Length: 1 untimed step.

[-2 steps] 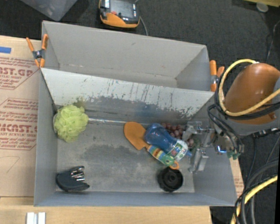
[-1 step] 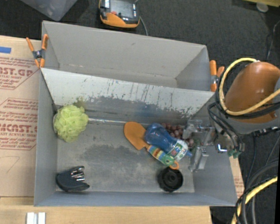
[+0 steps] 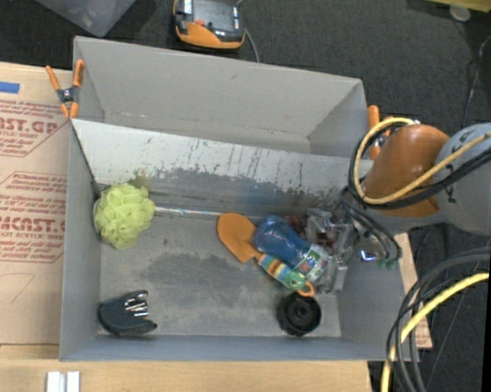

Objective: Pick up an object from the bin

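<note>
Grey bin (image 3: 180, 270) is entered at right by the gripper (image 3: 332, 257), placed beside the blue bottle (image 3: 276, 238), presumably for grasping; clamping cannot be determined.

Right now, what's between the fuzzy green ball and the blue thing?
An orange scoop, beside the blue thing; the rest toward the green ball is bare floor, in the camera view.

The arm (image 3: 478, 171) on the right has a smooth, rounded silver-grey shell. Its wrist carries a glossy orange-brown dome cover (image 3: 407, 161), ringed by a yellow cable (image 3: 360, 158) and thinner black ones. The gripper (image 3: 333, 248) is boxy grey metal with dark wires. More yellow and black cables (image 3: 401, 322) loop at the near right.
</note>
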Motion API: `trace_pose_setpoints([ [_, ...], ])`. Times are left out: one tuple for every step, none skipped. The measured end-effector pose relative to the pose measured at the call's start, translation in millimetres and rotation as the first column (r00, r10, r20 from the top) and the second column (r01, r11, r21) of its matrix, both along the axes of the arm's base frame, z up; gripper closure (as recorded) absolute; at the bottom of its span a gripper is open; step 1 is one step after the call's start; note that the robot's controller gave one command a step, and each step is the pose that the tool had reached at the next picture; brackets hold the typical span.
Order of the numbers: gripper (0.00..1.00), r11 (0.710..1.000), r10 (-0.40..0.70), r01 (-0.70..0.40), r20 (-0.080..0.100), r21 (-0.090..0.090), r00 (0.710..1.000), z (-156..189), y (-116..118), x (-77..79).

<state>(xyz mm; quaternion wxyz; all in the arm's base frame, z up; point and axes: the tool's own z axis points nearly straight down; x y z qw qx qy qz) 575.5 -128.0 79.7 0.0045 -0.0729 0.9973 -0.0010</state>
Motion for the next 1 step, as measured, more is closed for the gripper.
trace_pose_setpoints([
  [0.00, 1.000, -0.001, 0.001, 0.007, -0.001, 1.000, -16.0, 2.6, 6.9],
])
